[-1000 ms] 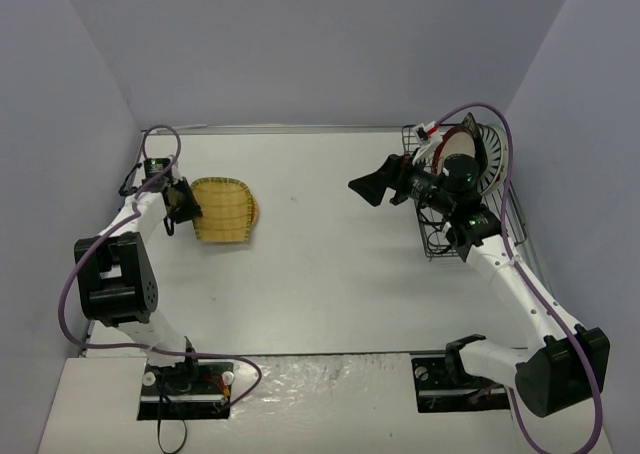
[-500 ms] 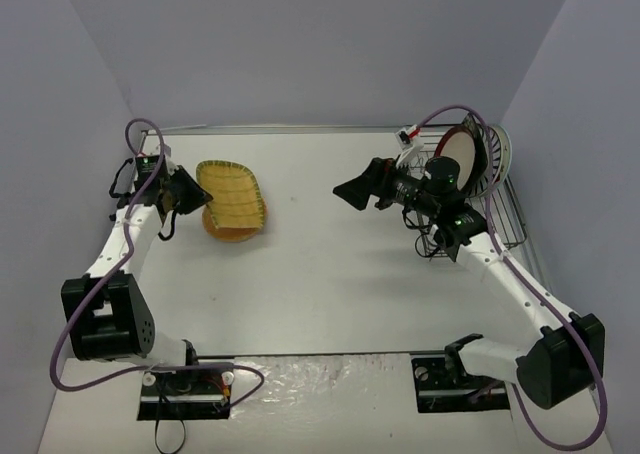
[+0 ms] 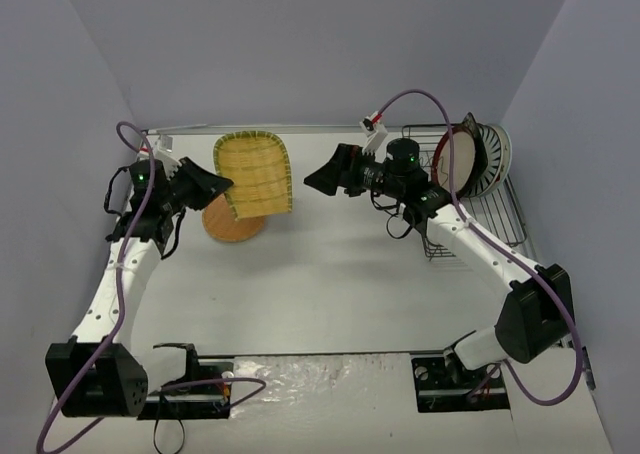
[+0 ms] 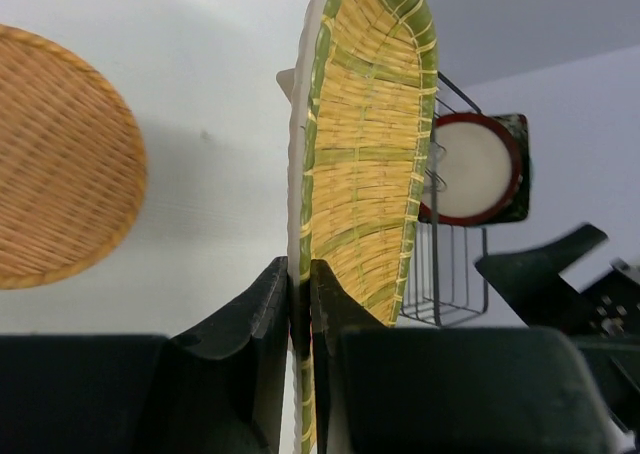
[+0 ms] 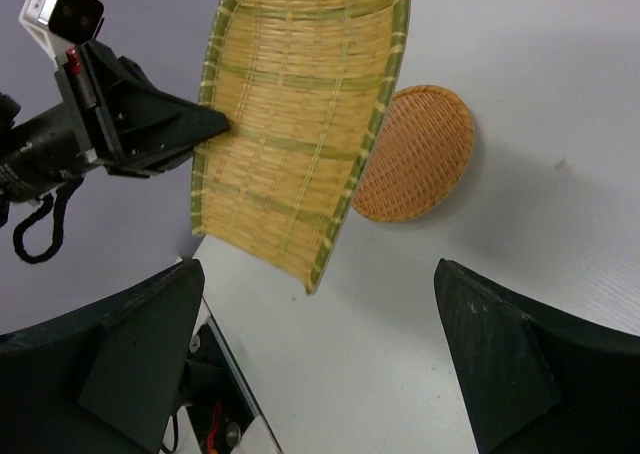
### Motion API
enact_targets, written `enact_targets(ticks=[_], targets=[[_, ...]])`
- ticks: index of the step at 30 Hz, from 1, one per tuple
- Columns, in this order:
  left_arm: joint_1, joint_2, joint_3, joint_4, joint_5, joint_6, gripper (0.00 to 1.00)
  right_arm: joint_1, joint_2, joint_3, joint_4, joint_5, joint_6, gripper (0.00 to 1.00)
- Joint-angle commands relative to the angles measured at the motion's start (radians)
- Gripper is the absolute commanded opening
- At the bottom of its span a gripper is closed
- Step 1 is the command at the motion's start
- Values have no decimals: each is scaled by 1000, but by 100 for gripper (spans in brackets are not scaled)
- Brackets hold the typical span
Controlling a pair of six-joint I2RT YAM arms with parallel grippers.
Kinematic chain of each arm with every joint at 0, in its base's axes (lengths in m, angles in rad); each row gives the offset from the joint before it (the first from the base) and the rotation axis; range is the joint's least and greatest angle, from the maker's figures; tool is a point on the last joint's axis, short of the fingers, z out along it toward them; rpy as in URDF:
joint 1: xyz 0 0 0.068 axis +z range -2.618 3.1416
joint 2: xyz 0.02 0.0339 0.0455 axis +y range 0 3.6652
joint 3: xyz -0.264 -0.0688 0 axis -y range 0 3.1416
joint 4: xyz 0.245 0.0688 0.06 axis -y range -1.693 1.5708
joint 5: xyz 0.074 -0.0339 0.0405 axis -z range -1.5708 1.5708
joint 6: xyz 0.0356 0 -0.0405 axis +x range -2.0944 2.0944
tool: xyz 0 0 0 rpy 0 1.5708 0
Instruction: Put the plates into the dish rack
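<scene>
My left gripper [image 3: 222, 186] [image 4: 300, 269] is shut on the rim of the squarish yellow woven-look plate [image 3: 255, 174] [image 4: 370, 144] [image 5: 290, 124]. It holds the plate on edge in the air, above the table's back left. Below it the round orange-brown plate [image 3: 235, 224] [image 4: 60, 154] [image 5: 415, 159] lies flat on the table. My right gripper [image 3: 320, 179] [image 5: 318, 269] stands wide open with nothing between its fingers, just right of the yellow plate and facing it. The black wire dish rack [image 3: 487, 214] [image 4: 450, 274] is at the back right, with a red-rimmed beige plate [image 3: 458, 159] [image 4: 475, 169] upright in it.
A white black-striped plate [image 3: 497, 152] stands behind the red-rimmed one in the rack. Grey walls close in the table on the left, back and right. The arm bases sit at the near edge.
My left gripper has closed on the yellow plate, lifted it off the orange-brown one and tipped it on edge. My right arm has swung left from the rack towards it, still open.
</scene>
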Motion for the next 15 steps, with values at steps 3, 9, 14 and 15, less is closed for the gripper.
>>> enact_targets(ticks=[3, 9, 14, 15], targets=[[-59, -106, 21, 222, 65, -112, 0, 23, 39, 96, 79, -11, 21, 96], [-115, -128, 20, 245, 64, -129, 0, 35, 84, 143, 100, -33, 30, 91], [-139, -146, 21, 228, 74, -108, 0, 38, 97, 168, 101, -43, 17, 80], [-140, -149, 21, 223, 76, -107, 0, 36, 97, 170, 100, -43, 15, 78]])
